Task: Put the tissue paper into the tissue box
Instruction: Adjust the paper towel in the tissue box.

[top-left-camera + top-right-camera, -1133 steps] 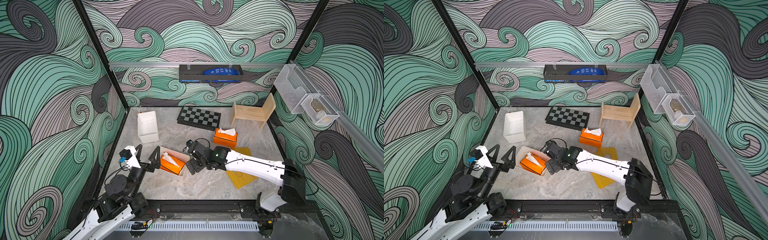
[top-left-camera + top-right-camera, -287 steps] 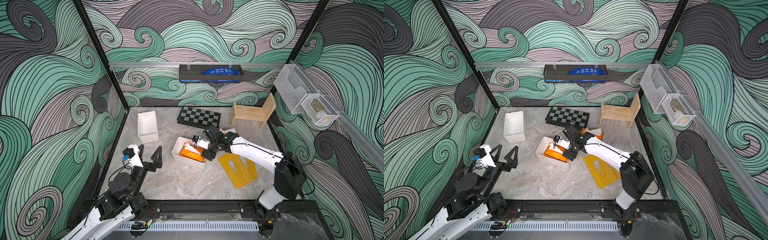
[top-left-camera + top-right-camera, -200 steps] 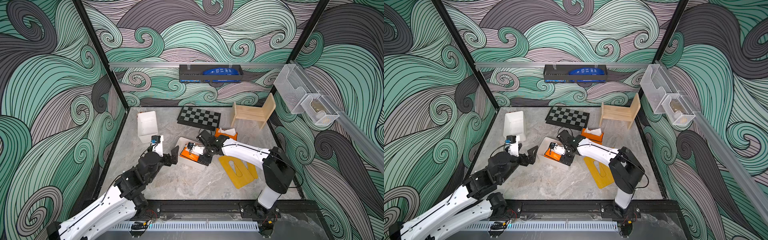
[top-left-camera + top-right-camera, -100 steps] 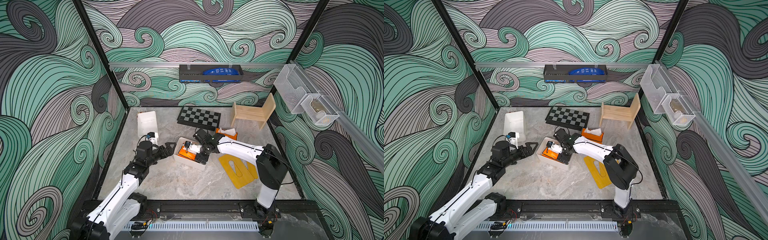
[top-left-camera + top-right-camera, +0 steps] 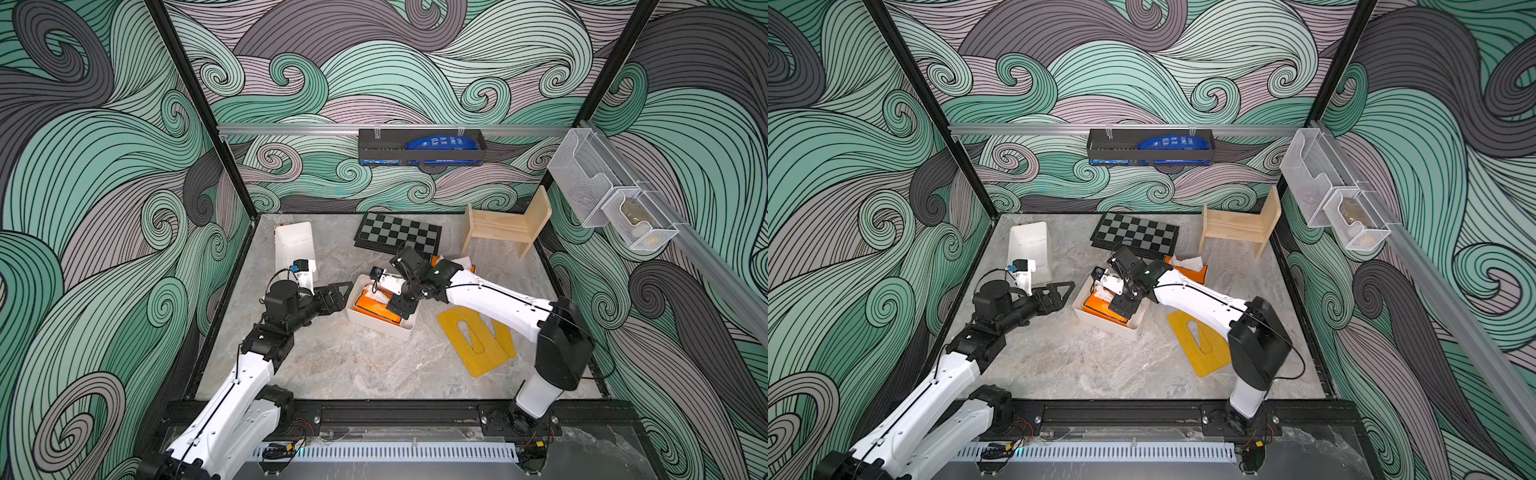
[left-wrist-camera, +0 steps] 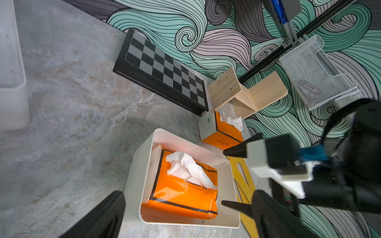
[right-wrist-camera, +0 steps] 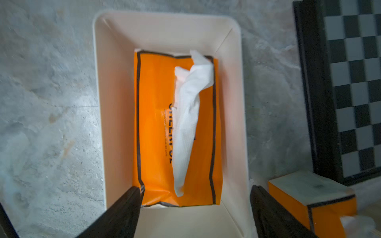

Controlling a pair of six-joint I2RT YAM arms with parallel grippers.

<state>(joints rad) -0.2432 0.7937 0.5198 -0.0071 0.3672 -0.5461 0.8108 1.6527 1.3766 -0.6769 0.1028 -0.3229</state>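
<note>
The tissue paper (image 7: 156, 123), an orange pack with a white sheet sticking out, lies flat inside the white open tissue box (image 5: 386, 328) in mid-table, as both top views show. My right gripper (image 7: 195, 212) hangs open over one end of the box; one finger (image 7: 123, 206) touches the pack's corner and holds nothing. My left gripper (image 6: 186, 197) is open at the box's left end (image 5: 1077, 299), fingertips close to its wall. In the left wrist view the pack (image 6: 181, 195) and box rim (image 6: 136, 175) show between its fingers.
A second orange tissue pack (image 5: 434, 261) lies just behind the right arm, by a chessboard (image 5: 397, 237) and a wooden stool (image 5: 507, 226). A yellow board (image 5: 473, 336) lies right of the box. Another white bin (image 5: 293, 245) stands at the back left.
My left arm has stretched from the front left to the box's left end. The right gripper's jaws have widened over the pack. The box now sits nearer mid-table than in the earliest frames.
</note>
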